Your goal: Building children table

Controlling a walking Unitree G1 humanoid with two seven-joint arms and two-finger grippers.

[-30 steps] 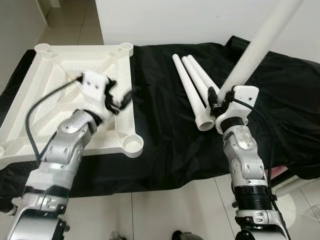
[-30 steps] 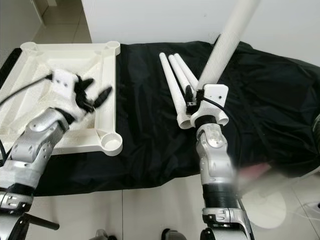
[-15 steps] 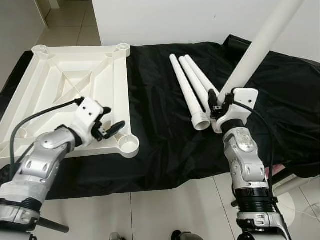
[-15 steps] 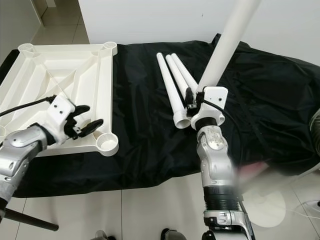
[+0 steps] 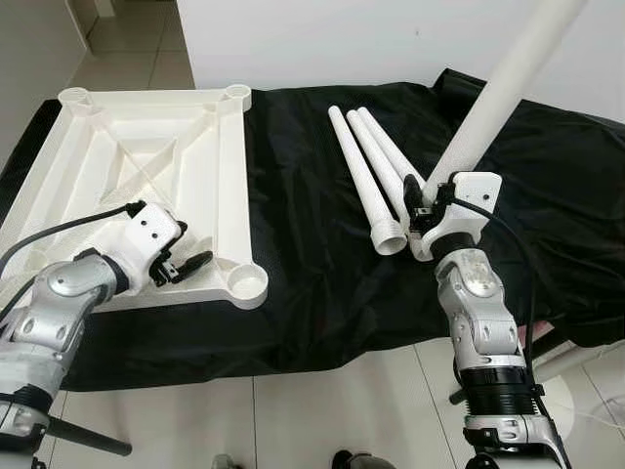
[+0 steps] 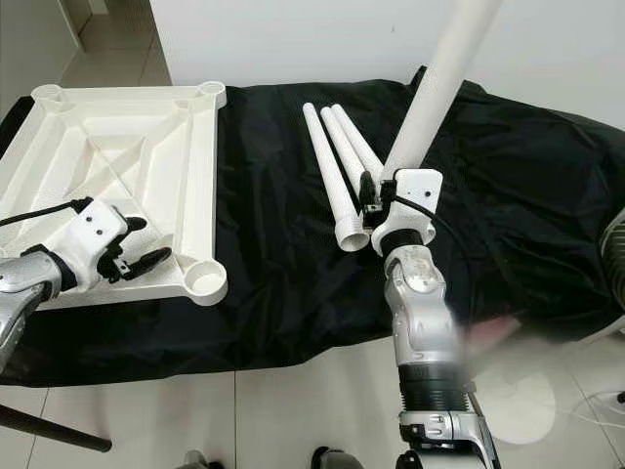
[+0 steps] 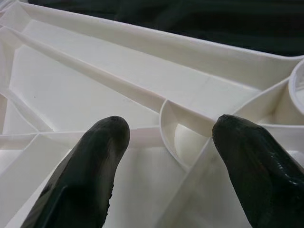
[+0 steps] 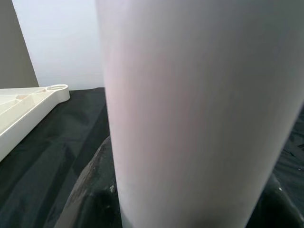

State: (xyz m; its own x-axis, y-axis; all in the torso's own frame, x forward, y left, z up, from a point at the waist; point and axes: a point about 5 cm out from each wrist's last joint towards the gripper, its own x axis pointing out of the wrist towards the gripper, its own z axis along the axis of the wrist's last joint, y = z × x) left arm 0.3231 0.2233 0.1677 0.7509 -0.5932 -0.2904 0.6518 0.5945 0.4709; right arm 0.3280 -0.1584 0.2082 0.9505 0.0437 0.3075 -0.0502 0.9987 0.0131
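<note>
White tabletop [image 5: 146, 166] lies under my left gripper [image 5: 181, 264], fingers [image 7: 95, 161] apart; my right gripper [image 5: 422, 200] clamps an upraised leg [image 5: 498, 98].

Table top [image 5: 146, 156] looking like smooth white plastic, bit shiny. Legs [image 5: 376, 176] looking smooth, matt white. Cloth [image 5: 312, 264] looking black, shiny, wrinkly. Arms looking like silver metal. Left tool [image 7: 168, 166] fingers looking like black glossy rubber. Floor [image 5: 342, 410] showing pale shiny tiles.
</note>
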